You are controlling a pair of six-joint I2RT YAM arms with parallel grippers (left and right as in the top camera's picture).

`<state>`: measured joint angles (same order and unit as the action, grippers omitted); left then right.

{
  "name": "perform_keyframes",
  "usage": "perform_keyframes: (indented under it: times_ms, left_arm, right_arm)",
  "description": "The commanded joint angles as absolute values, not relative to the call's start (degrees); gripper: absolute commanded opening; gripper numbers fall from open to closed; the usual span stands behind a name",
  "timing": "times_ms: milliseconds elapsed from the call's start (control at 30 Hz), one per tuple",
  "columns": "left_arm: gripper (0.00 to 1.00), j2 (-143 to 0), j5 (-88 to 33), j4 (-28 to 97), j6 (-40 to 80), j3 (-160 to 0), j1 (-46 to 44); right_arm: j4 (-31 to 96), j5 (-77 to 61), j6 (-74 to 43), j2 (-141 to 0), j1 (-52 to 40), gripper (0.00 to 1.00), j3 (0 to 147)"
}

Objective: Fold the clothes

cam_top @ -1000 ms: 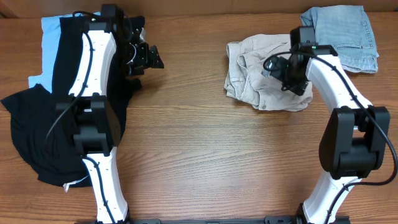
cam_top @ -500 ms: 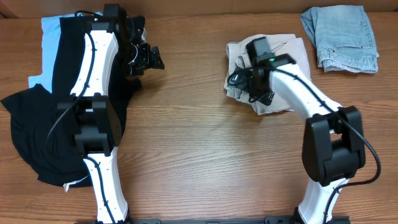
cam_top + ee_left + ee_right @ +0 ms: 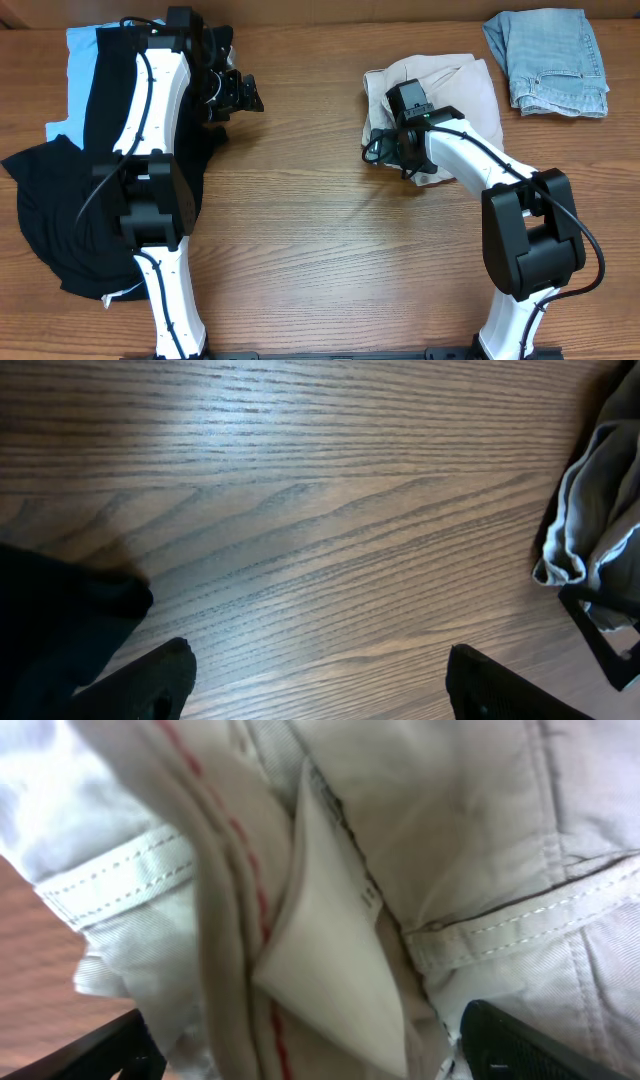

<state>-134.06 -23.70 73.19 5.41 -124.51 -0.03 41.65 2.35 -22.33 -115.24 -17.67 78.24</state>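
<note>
From above, the light falls even and soft on my table. Only faint, short shadows lie on the wood, and the picture stays sharp out to its edges. At my left wrist a pale sheen of glare crosses the grain at the upper left, and the fingers of my left hand are dark and blurred. At my right wrist the beige shorts fill the view, bright, washed out at the upper left and soft in focus.
</note>
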Motion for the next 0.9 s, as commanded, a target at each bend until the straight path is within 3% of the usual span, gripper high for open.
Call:
perform_keyframes:
  times_ms: [0,167,333,633,867]
  left_arm:
    - [0.84,-134.0,-22.5,73.7,4.1,-125.5,-0.4]
    - [0.84,-134.0,-22.0,73.9,4.1,-125.5,-0.4]
    - [0.84,-134.0,-22.0,74.4,4.0,-125.5,-0.4]
    - [0.84,-134.0,-22.0,74.9,4.0,-125.5,-0.4]
    - [0.86,-134.0,-21.8,74.9,4.0,-125.4,-0.4]
  right_arm:
    - [46.6,10.2,-14.5,-115.2,-17.3,0.96,76.2]
    - [55.9,22.9,-15.0,-115.2,-16.1,0.98,76.2]
    - [59.6,26.2,-17.1,-115.2,-12.6,0.95,76.2]
    - [59.6,0.6,-25.3,-106.3,-10.9,0.94,78.5]
    - [60.6,-1.6,-51.9,-98.0,-10.9,0.95,78.0]
